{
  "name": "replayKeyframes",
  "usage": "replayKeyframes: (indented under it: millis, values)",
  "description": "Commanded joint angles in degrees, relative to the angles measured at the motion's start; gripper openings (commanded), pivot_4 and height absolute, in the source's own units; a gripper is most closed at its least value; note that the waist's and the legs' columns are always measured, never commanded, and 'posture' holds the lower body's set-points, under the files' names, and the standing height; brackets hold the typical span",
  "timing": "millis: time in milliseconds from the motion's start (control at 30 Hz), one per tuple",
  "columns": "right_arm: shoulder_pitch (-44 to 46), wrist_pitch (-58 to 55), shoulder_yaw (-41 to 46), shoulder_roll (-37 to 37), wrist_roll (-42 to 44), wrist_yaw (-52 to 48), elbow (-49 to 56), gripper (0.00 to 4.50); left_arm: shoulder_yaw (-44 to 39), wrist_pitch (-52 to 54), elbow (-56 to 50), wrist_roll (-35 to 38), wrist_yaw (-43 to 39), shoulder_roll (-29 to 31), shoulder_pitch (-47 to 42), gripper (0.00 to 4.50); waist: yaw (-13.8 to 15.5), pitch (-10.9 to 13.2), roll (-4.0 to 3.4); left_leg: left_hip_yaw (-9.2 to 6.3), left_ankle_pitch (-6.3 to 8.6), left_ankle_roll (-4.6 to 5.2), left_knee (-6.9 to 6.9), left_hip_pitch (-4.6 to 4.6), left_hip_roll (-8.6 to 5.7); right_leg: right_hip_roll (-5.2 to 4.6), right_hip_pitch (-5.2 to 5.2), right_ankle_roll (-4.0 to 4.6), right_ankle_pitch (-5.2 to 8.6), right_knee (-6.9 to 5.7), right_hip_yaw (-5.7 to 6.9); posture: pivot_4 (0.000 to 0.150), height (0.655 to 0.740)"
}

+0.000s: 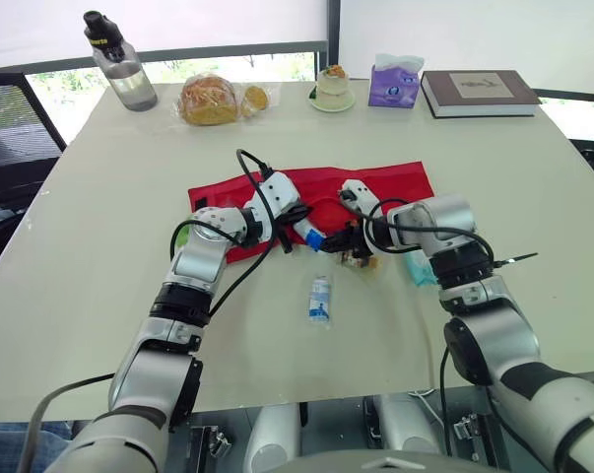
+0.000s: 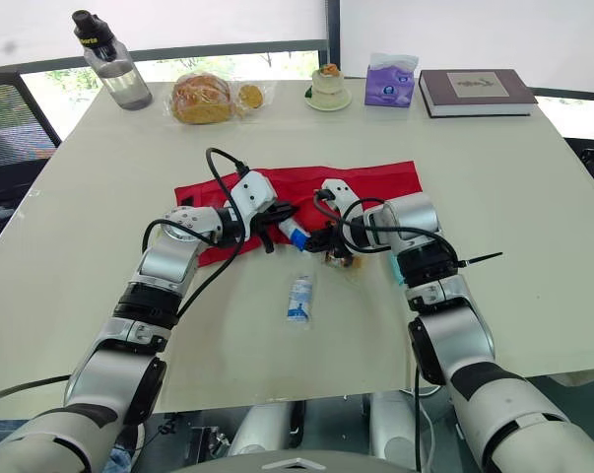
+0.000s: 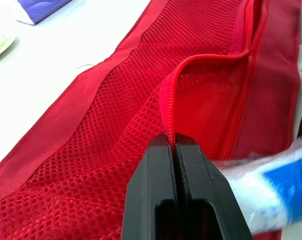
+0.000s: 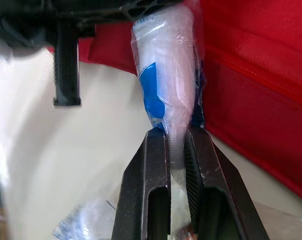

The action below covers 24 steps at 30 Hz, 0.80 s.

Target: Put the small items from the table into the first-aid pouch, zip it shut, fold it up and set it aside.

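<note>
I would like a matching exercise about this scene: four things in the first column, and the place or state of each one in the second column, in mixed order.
Column one
1. left gripper
2. right gripper
3. loose packet
4. book

Column two
a. at the far right corner of the table
b. shut on the mesh edge of the red pouch
c. lying flat between the two arms
d. shut on a blue-and-white packet

Pairs: 1-b, 2-d, 3-c, 4-a
</note>
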<state>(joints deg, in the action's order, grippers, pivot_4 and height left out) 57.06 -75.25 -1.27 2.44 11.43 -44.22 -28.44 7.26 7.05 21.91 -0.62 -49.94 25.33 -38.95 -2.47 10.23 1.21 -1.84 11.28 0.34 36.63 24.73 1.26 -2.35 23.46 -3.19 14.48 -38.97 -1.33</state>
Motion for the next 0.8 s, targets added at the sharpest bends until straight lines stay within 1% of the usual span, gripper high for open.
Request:
replayKeyframes:
  millis: [33,200,367,467,600,700,800]
  values:
    - [0.3,-0.8,0.3,-1.4,2.6,1.4,-2.6,0.02,0.5,-0.2,-3.3,1.3,-0.3,-0.9,0.0,0.0,0.0,0.0,0.0,0.01,0.0,0.0,-0.05,-0.02,0.0,0.0,0.0,0.0,0.0,0.01,-0.02,0.15,0.7332]
    - [-0.9,-3.6,0.0,0.6,4.9,2.0,0.6,0.02,-0.7,-0.2,-2.3,1.2,1.1,-0.5,-0.6,0.0,0.0,0.0,0.0,0.01,0.0,0.0,-0.07,-0.02,0.0,0.0,0.0,0.0,0.0,0.01,-0.01,0.15,0.7332]
    - [-4.0,-8.3,-2.1,3.3,7.9,2.5,7.5,0.02,-0.9,-1.1,-0.4,0.9,2.3,-0.4,-1.5,0.0,0.1,0.0,-0.01,0.02,0.0,0.0,-0.06,0.03,-0.01,-0.01,0.01,0.0,0.0,0.06,-0.02,0.15,0.7332]
    - [-5.4,-11.6,-1.3,3.7,9.7,3.9,10.5,0.02,-0.9,-1.5,0.4,0.9,2.7,-0.6,-2.0,0.0,0.2,0.0,-0.01,0.0,0.0,0.0,-0.06,0.04,-0.02,-0.02,0.01,0.0,0.0,0.06,0.0,0.15,0.7332]
    - [-5.4,-15.5,4.2,2.5,11.1,7.1,10.0,0.02,-0.8,-1.8,0.6,1.1,2.9,-0.8,-2.2,0.0,0.2,0.0,-0.01,-0.01,0.0,0.0,-0.06,0.03,-0.02,-0.02,0.01,0.0,0.0,0.03,0.01,0.15,0.7332]
    - [-4.9,-15.3,6.6,2.6,10.7,9.6,8.2,0.02,-1.0,-1.9,0.1,1.6,3.0,-1.3,-1.9,0.0,0.2,0.0,0.0,-0.01,0.0,0.0,-0.06,0.03,-0.02,-0.02,0.01,0.0,0.0,0.04,0.01,0.15,0.7332]
    - [-3.3,-15.2,11.1,2.1,10.6,12.3,4.8,0.02,-1.4,-1.7,-0.4,2.0,3.5,-1.6,-1.6,0.0,0.3,0.0,0.0,0.0,0.0,0.0,-0.06,0.03,-0.03,-0.03,0.0,0.0,0.0,0.04,0.0,0.15,0.7332]
